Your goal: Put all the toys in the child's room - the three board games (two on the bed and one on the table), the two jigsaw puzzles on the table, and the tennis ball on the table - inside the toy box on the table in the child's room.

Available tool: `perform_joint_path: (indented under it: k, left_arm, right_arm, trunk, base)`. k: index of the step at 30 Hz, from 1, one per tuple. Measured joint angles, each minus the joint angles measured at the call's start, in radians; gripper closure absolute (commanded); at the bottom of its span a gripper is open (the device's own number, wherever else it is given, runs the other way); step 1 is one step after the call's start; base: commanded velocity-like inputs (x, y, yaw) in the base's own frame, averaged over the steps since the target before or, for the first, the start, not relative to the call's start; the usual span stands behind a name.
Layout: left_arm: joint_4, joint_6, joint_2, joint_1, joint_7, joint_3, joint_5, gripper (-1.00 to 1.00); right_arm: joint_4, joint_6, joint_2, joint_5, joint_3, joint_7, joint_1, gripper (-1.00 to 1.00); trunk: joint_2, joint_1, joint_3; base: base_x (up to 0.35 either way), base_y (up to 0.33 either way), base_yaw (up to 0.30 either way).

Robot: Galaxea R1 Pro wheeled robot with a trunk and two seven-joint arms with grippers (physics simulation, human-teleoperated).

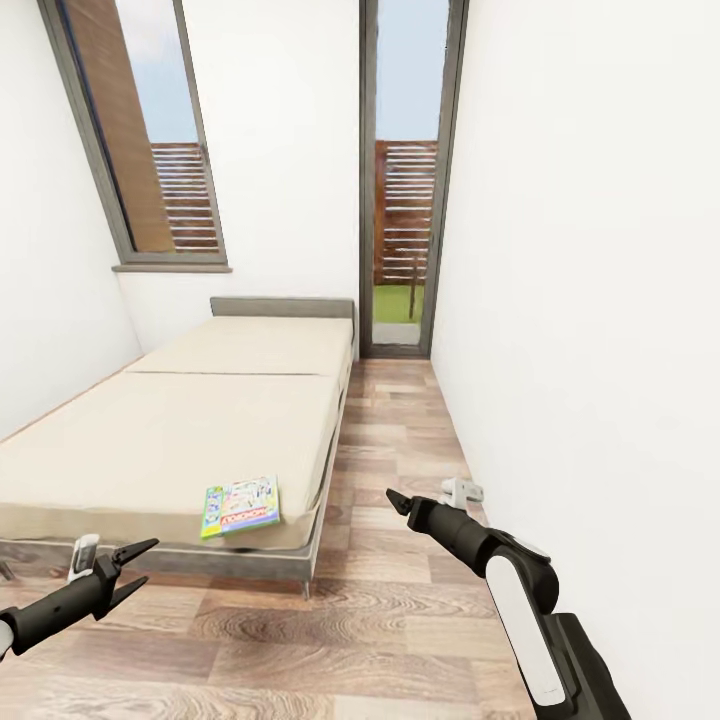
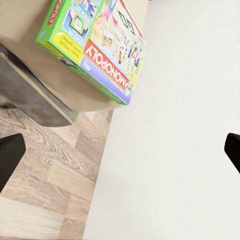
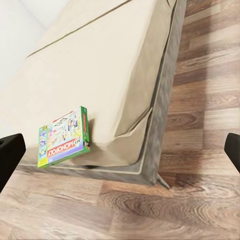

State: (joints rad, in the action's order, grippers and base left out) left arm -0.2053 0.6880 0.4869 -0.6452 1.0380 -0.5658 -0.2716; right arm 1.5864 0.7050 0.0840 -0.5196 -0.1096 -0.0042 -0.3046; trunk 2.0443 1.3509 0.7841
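One board game, a green-and-white Monopoly box point(image 1: 240, 506), lies flat on the beige mattress of the bed point(image 1: 180, 430) near its foot corner, partly over the edge. My left gripper point(image 1: 148, 560) hovers open over the floor just in front of the bed's foot, left of the box. My right gripper point(image 1: 397, 503) hangs open over the floor to the right of the bed. The left wrist view has the Monopoly box point(image 2: 95, 42) ahead of the wide-open left gripper point(image 2: 121, 155). In the right wrist view the box point(image 3: 62, 137) lies on the bed point(image 3: 100, 65) beyond the open right gripper point(image 3: 120, 150).
A strip of wood-plank floor point(image 1: 390, 440) runs between the bed and the white right wall point(image 1: 590, 300). A tall narrow window point(image 1: 405, 190) closes the far end. Another window point(image 1: 150, 130) is higher up, to the left of the grey headboard point(image 1: 282, 307). A small white fitting point(image 1: 462, 490) sits on my right arm.
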Motion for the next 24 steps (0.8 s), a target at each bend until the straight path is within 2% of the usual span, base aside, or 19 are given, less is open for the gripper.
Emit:
perform_joint_path:
  k: [10, 16, 24]
  left_arm:
    - [-0.001, 0.0, 0.001, 0.0, 0.003, 0.0, 0.0, -1.0]
    - [-0.001, -0.001, 0.007, 0.0, 0.033, 0.0, 0.0, -1.0]
    - [-0.009, -0.002, 0.009, 0.0, 0.044, 0.001, 0.0, -1.0]
  right_arm:
    - [0.0, -0.001, 0.0, 0.0, 0.0, 0.0, 0.0, -1.0]
    - [0.0, -0.001, 0.0, 0.0, 0.0, 0.0, 0.0, -1.0]
    - [0.0, -0.001, 0.0, 0.0, 0.0, 0.0, 0.0, -1.0]
  trunk:
    - [0.07, 0.038, 0.031]
    - [0.112, 0.061, 0.05]
    - [0.168, 0.092, 0.075]
  base:
    - [0.0, 0.0, 0.0]
    - [0.0, 0.0, 0.0]
    - [0.0, 0.0, 0.0]
